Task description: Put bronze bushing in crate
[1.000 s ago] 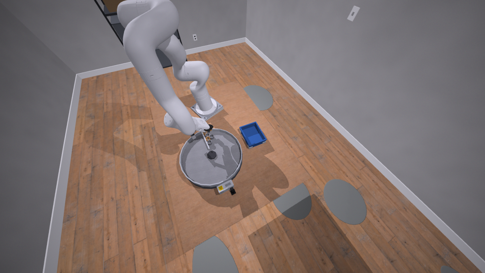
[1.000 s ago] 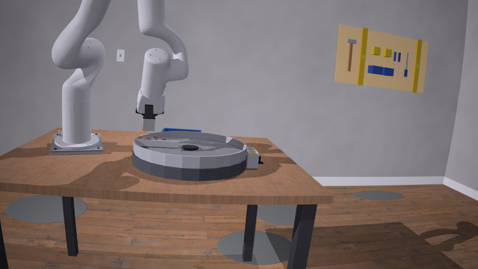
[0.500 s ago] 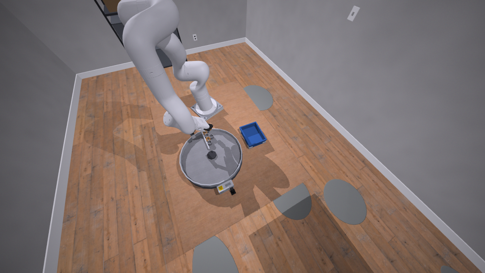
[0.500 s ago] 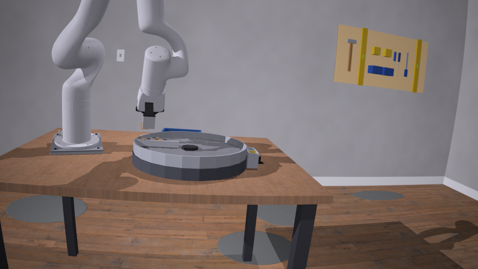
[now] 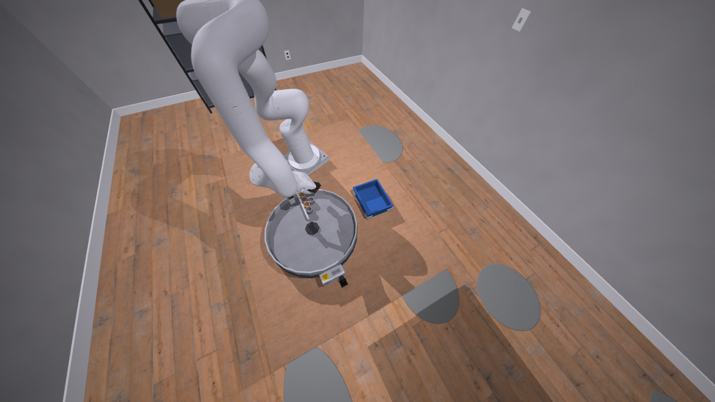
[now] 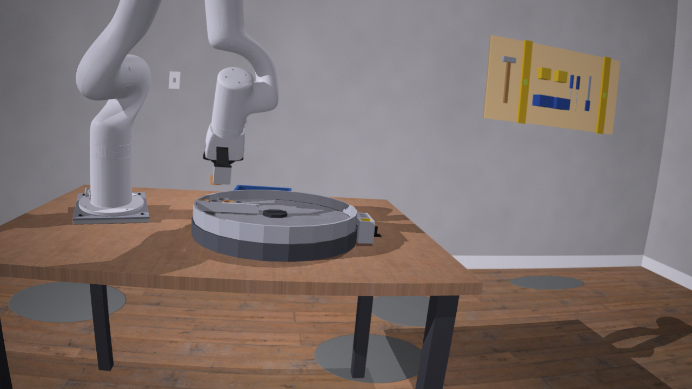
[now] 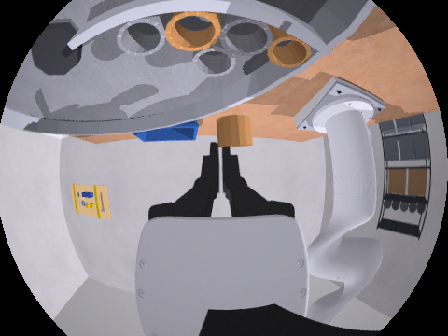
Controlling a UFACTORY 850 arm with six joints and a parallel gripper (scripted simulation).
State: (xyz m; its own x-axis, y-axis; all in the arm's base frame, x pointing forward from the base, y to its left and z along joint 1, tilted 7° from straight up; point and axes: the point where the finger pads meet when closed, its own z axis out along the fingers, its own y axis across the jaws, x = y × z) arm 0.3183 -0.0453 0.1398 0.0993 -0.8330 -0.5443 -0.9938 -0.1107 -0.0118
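Note:
My gripper point(image 7: 220, 152) point(image 6: 221, 180) point(image 5: 305, 191) is shut on the wall of a bronze bushing point(image 7: 234, 131) point(image 6: 212, 180) and holds it a little above the back edge of the round grey turning table point(image 5: 269, 238) point(image 6: 271, 234) point(image 7: 93, 100). On the table below lie two more bronze bushings point(image 7: 196, 30) point(image 7: 289, 51) among three grey ones point(image 7: 142, 35) point(image 7: 245, 35) point(image 7: 213, 60); in the top view they show as a small cluster point(image 5: 308, 203). The blue crate point(image 5: 372, 197) point(image 6: 263, 187) point(image 7: 167, 131) stands on the wooden table beside the turning table, apart from the gripper.
A black hub point(image 5: 311, 228) point(image 6: 274, 213) sits at the turning table's middle with a white sweep bar point(image 6: 232, 207) running from it. A control box point(image 5: 332, 275) point(image 6: 365, 227) is fixed to the rim. The arm's base point(image 5: 305, 158) point(image 6: 110, 205) stands behind on the wooden table point(image 6: 290, 275).

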